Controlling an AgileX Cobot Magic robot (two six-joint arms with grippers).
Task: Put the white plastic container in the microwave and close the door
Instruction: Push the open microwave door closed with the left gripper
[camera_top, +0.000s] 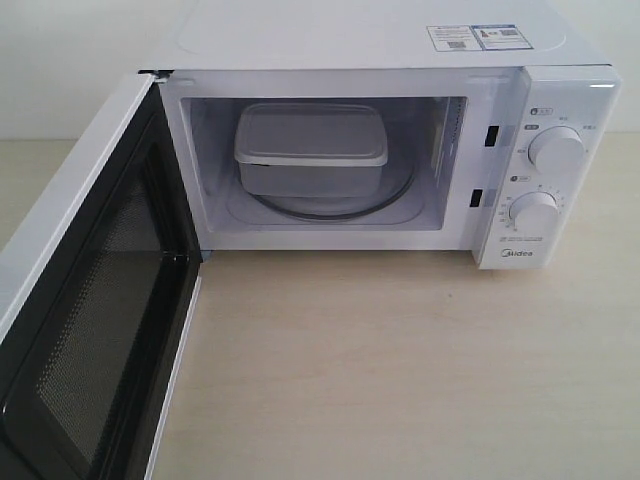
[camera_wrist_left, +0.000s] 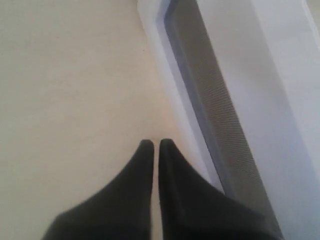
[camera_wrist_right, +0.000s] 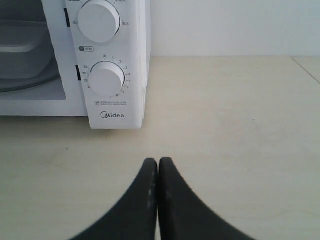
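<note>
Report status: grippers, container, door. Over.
Left gripper shut, empty, by the door. Right gripper shut, empty, facing the dials. Container inside the microwave, on the turntable. Door wide open, nothing seen in its swing.

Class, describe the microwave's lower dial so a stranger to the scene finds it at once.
Find the microwave, door open. On its front panel, below the upper dial, sits the lower dial. It is ringed by numbers, above the Midea name.
</note>
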